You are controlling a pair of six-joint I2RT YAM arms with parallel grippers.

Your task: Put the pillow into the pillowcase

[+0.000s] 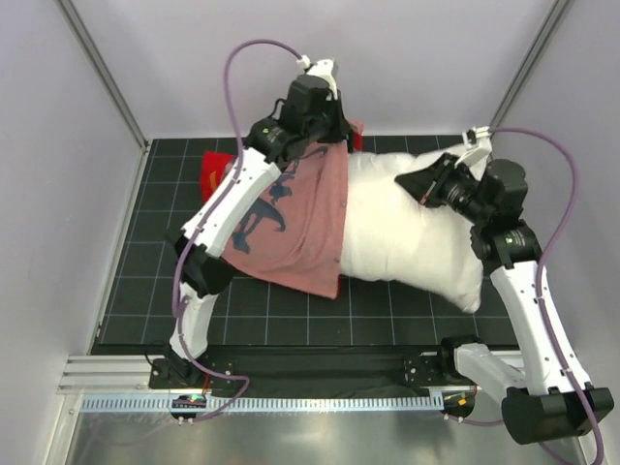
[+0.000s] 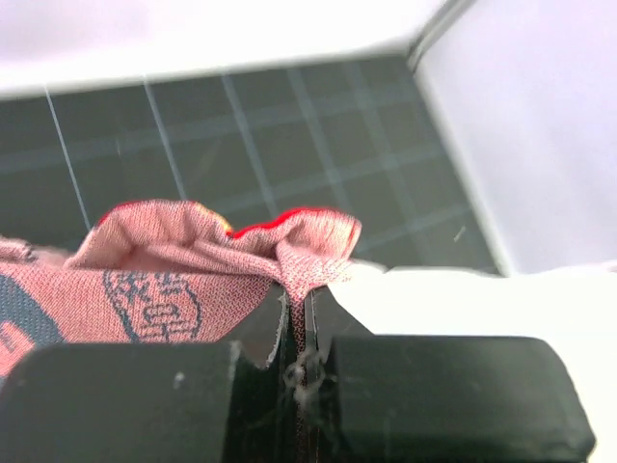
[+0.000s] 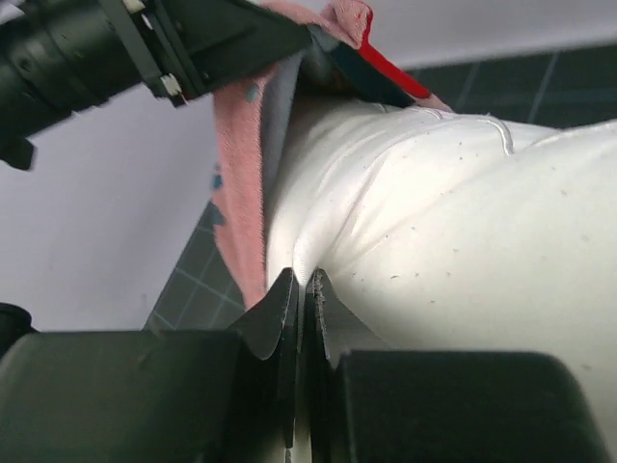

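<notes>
Left gripper [image 2: 297, 311] pinching pillowcase [image 2: 164, 280] edge; right gripper [image 3: 304, 286] pinching pillow [image 3: 463, 212] fabric just beside pillowcase opening

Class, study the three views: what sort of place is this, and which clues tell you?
Probably a robotics lab test cell: plain pale walls enclose a black gridded mat, and the left arm and right arm stand at a metal rail along its near edge.
</notes>
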